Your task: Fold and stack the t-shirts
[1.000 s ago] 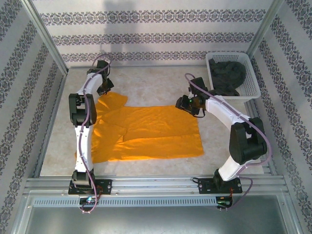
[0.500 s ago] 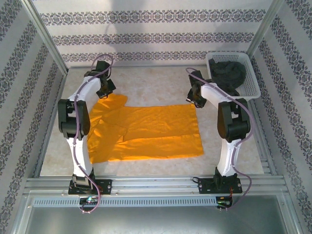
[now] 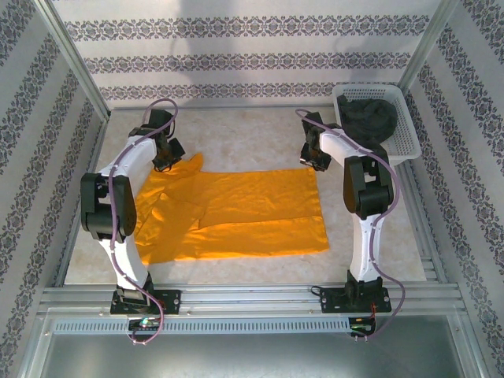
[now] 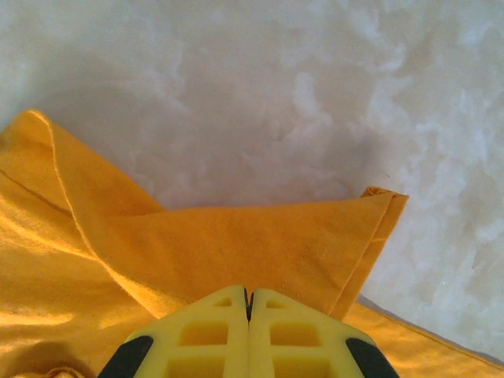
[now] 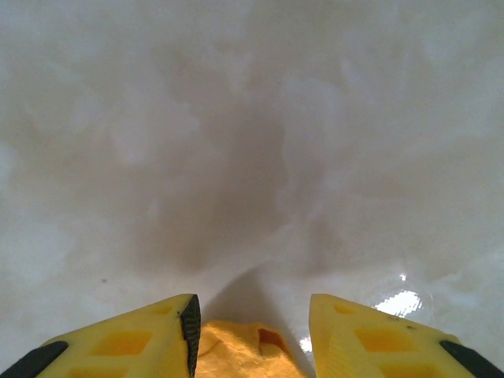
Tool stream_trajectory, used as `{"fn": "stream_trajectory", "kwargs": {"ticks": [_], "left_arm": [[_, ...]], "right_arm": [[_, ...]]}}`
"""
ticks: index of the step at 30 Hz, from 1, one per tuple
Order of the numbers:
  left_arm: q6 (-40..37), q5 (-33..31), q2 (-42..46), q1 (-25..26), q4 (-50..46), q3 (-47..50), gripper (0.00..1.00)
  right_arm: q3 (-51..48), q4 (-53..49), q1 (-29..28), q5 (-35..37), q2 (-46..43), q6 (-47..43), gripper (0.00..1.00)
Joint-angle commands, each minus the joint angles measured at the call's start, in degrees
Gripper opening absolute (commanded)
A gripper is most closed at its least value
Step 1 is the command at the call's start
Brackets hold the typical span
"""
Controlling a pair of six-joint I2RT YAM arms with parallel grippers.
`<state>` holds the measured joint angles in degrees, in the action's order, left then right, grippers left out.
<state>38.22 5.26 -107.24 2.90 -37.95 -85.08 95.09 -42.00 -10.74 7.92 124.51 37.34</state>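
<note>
Left gripper (image 4: 247, 293) is shown with its fingers pressed together, clamped on the far left sleeve edge of the mustard-orange t-shirt (image 3: 236, 209). This shirt is spread across the middle of the table (image 3: 252, 134), and a fold of it is drawn up towards the closed fingertips. Right gripper (image 5: 252, 303) is held with its fingers apart at the shirt's far right corner, a small bunch of orange cloth lying between them. The charcoal grey t-shirt (image 3: 366, 118) is heaped in the white basket (image 3: 411, 140) at the far right of the table.
</note>
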Motion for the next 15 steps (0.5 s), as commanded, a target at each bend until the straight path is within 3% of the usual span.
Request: {"fn": "stream_trajectory", "kwargs": {"ticks": [1,9,12,15], "left_arm": [[1.3,0.4,2.3,-0.4,1.1,0.0,0.00],[1.4,0.8,2.0,-0.4,0.5,-0.5,0.00],[1.3,0.5,2.7,-0.5,0.0,-0.4,0.00],[1.2,-0.3,3.9,-0.5,-0.9,-0.1,0.00]], "right_arm": [[-1.9,-1.3,-0.4,-0.5,-0.5,-1.0,0.41],[3.3,-4.1,-0.3,-2.1,2.5,-1.8,0.29],[2.8,-3.6,-0.1,-2.5,2.2,-2.4,0.19],[2.0,-2.7,-0.2,-2.9,1.1,-3.3,0.00]]}}
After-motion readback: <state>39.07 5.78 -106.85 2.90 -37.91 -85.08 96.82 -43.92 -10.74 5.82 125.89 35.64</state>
